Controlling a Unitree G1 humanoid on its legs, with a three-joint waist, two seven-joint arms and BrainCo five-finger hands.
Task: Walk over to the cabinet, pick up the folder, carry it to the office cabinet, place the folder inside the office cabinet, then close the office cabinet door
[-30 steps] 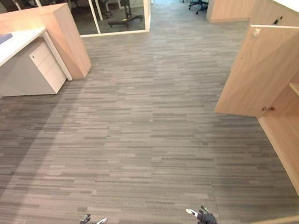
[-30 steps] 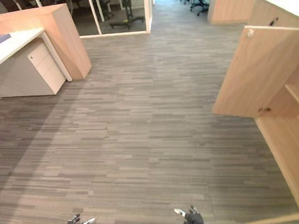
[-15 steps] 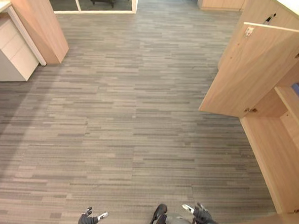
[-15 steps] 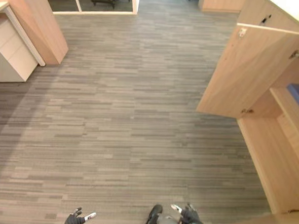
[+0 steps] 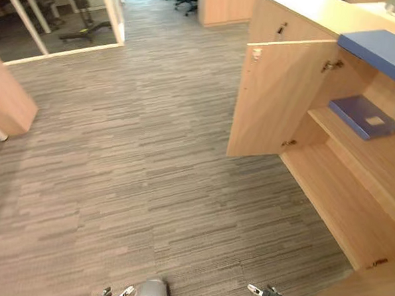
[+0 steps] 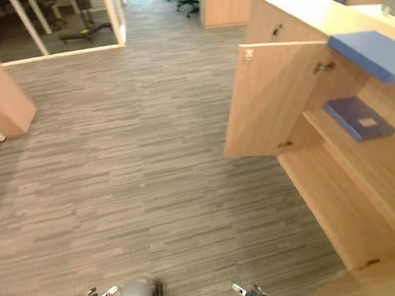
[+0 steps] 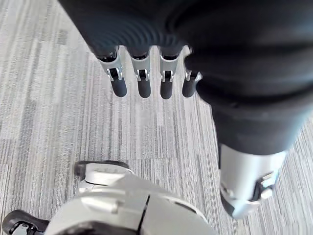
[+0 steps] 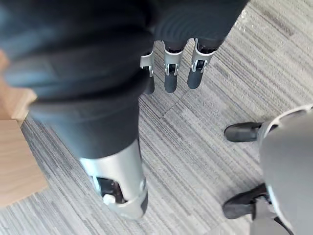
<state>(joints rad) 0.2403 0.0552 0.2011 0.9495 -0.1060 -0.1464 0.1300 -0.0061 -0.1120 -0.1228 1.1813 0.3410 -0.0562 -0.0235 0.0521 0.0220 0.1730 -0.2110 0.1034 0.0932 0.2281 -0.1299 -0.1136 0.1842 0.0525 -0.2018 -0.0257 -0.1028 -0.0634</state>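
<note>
On the wooden cabinet shelf [image 5: 379,158] lies a flat blue folder [image 5: 365,117]; left hand [image 7: 143,84] and right hand [image 8: 170,78] hang straight-fingered, empty.

Camera swung right, office cabinet [image 5: 341,207] nearer, shelved blue folder [image 5: 364,116] fully in view

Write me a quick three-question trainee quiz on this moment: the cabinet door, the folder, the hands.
1. True or false: the office cabinet door is shut.
2. Where does the dark blue folder lie? A) on the carpet B) on the inner shelf C) leaning against the door
3. Fill in: the left hand and the right hand hold ____.
Key: 1 false; 2 B; 3 nothing.
</note>
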